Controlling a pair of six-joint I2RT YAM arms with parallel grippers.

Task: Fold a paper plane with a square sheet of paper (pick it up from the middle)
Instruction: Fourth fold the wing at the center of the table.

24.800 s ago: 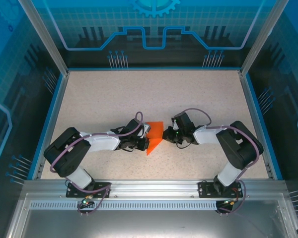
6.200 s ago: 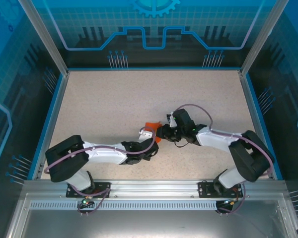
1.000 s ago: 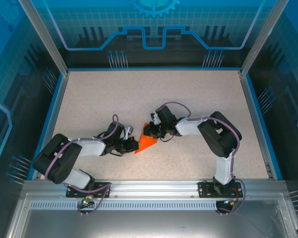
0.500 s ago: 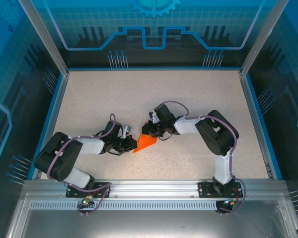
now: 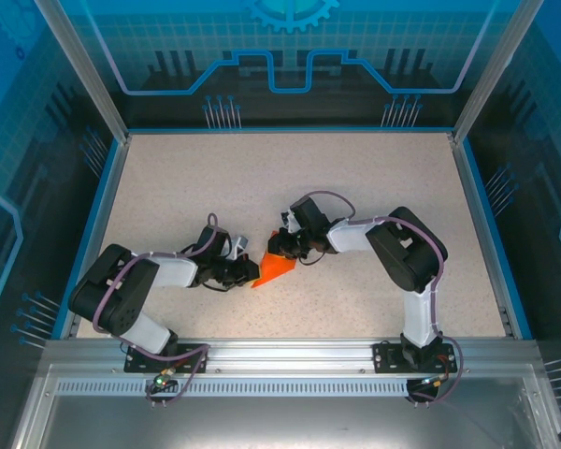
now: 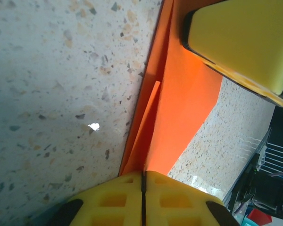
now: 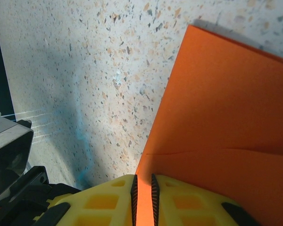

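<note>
While the left jaws are pinched shut on the left tip of the orange paper (image 5: 277, 268), the right jaws are slightly open over its back part. The paper is a folded wedge, low over the middle of the speckled tabletop (image 5: 262, 178), between both arms.

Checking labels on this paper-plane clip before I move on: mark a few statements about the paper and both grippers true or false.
1. The orange paper lies as a flat, unfolded square. False: it is a folded, creased wedge.
2. The right gripper is slightly open over the orange paper. True.
3. The left gripper gapes wide, clear of the orange paper. False: it is shut on the paper's edge.
4. Both grippers meet near the middle of the table. True.
</note>
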